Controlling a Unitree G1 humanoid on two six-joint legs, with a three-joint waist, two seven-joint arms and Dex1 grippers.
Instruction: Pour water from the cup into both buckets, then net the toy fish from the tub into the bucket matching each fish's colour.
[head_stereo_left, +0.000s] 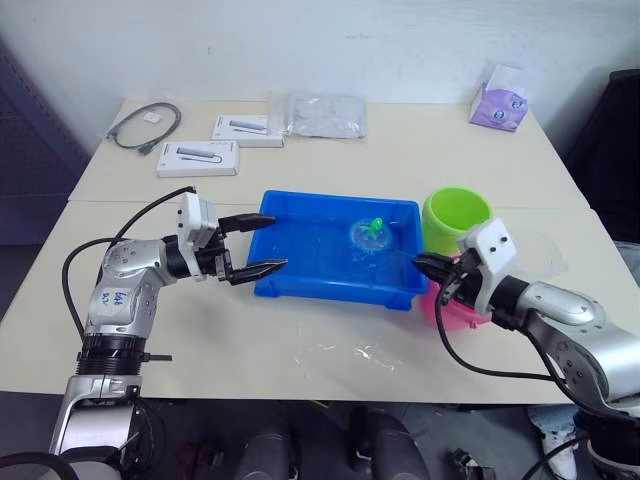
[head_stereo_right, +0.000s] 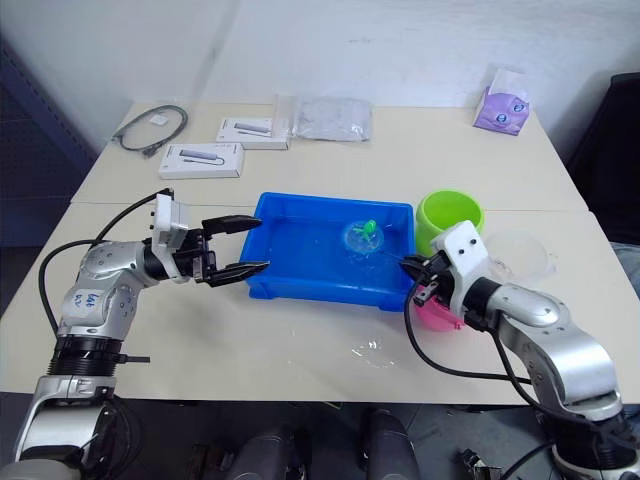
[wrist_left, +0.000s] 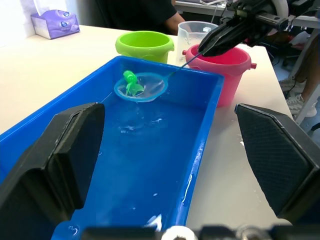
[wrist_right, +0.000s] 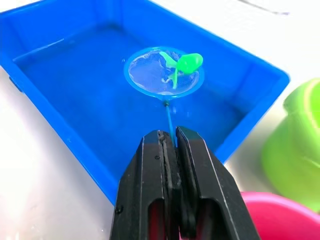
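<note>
right gripper (wrist_right: 172, 142) pinching net (wrist_right: 164, 71), green fish (wrist_right: 186, 63) inside hoop

fish (wrist_right: 187, 63) in net (wrist_right: 164, 71) over tub (head_stereo_left: 300, 285)

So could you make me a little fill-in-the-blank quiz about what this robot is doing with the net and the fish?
1. The right gripper is shut on the thin handle of the small blue-hooped ____.
2. A tiny plastic toy fish lying in the hoop is coloured ____.
3. The hoop sits over the shallow rectangular blue plastic ____.
4. The left gripper by the tray's end has its fingers ____.

Missing words: net; green; tub; open
</note>
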